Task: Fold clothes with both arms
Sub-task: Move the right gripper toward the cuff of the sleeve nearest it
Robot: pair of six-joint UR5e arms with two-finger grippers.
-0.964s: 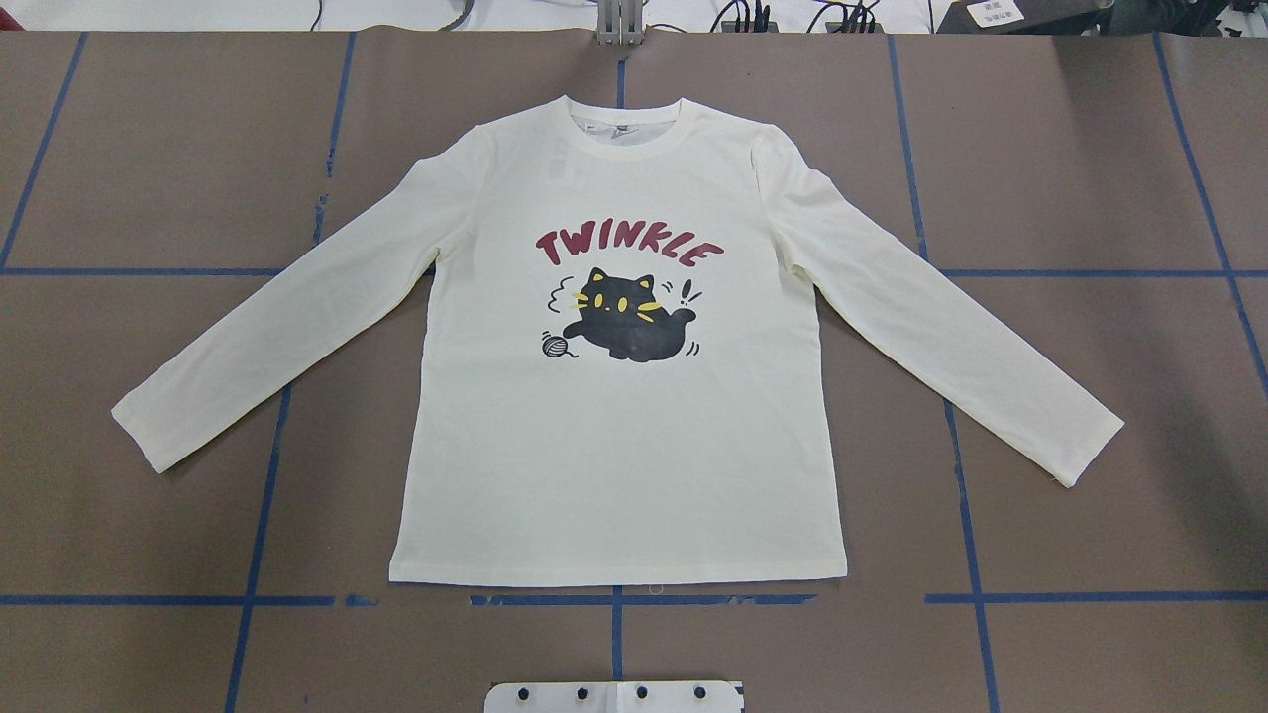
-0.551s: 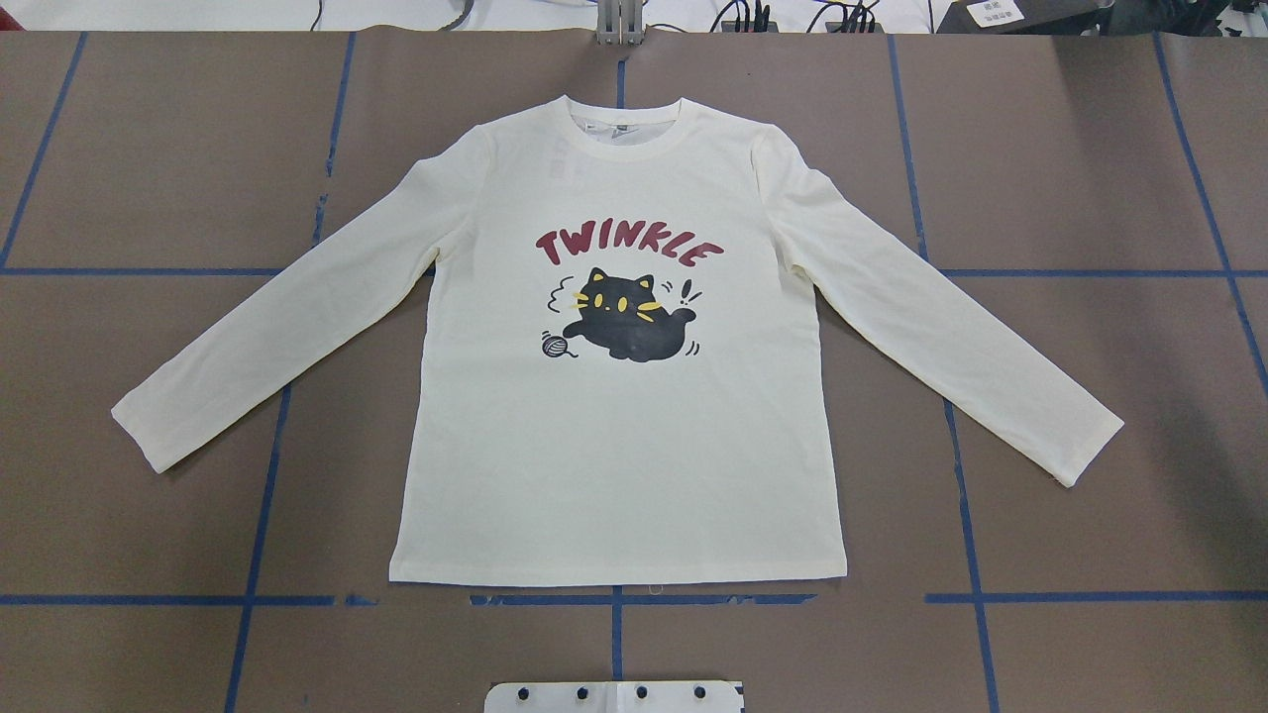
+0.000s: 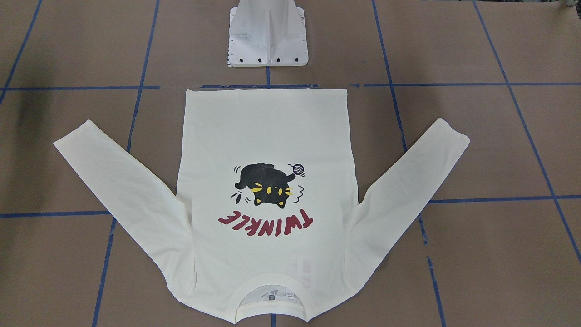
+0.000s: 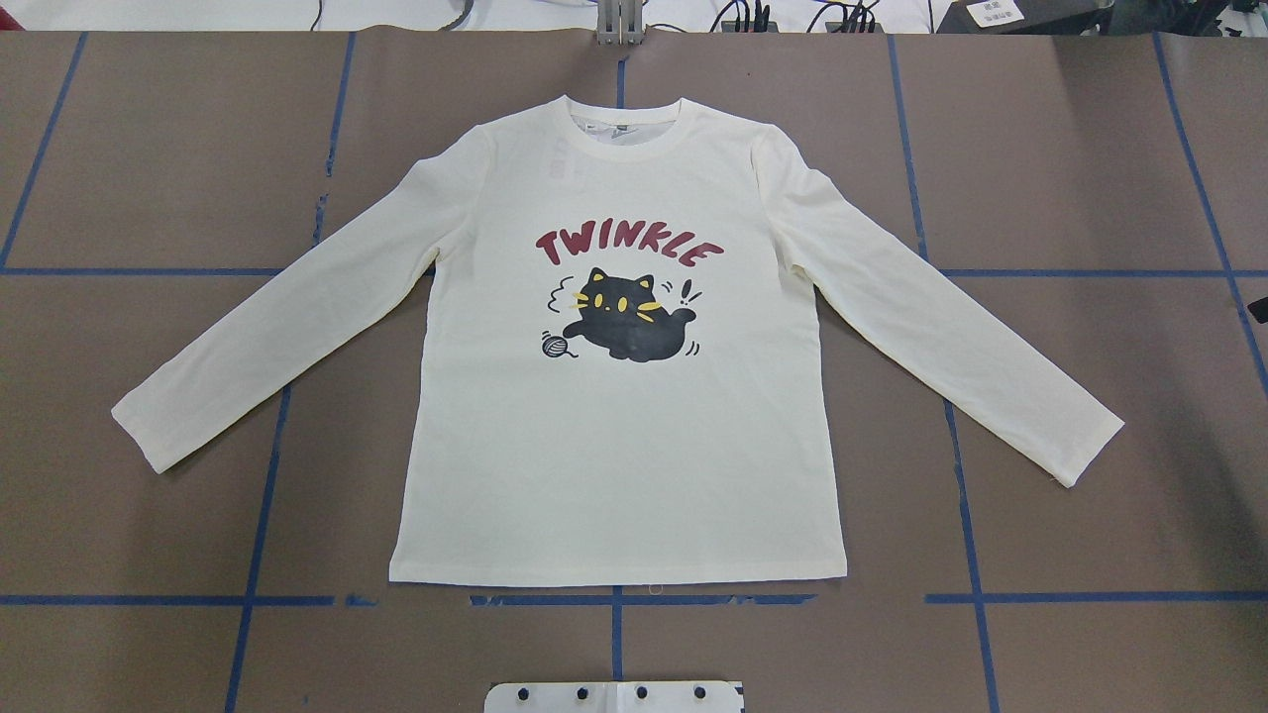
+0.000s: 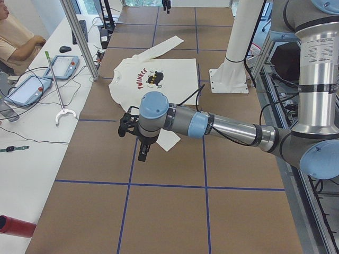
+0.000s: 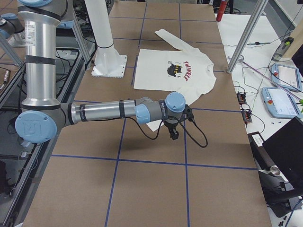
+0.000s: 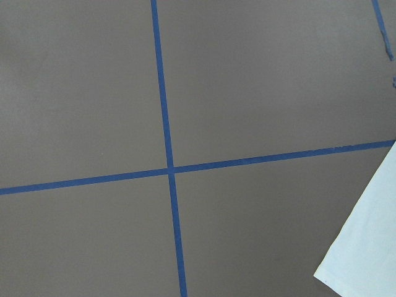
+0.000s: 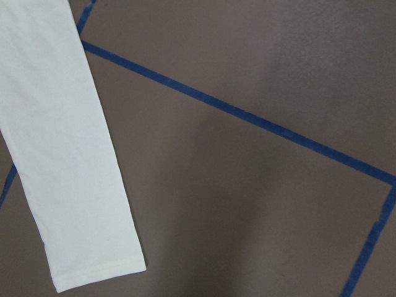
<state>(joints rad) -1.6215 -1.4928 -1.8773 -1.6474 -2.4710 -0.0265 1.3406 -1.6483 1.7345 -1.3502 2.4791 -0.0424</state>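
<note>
The shirt (image 4: 614,446) lies unmoved on the desk (image 4: 1090,149); the right gripper (image 4: 1259,309) newly shows at its right edge. Whether its fingers, or the left gripper (image 5: 142,154)'s, are spread I cannot tell.

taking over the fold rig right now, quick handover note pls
Left tool: hangs over the table just off the left sleeve cuff; whether it is open or shut cannot be told.
Right tool: likewise off the right sleeve cuff; cannot tell.
T-shirt: flat, print up, sleeves spread, hem toward the pedestal.
Done: nothing folded.
Left: every fold, probably sleeves first.
</note>
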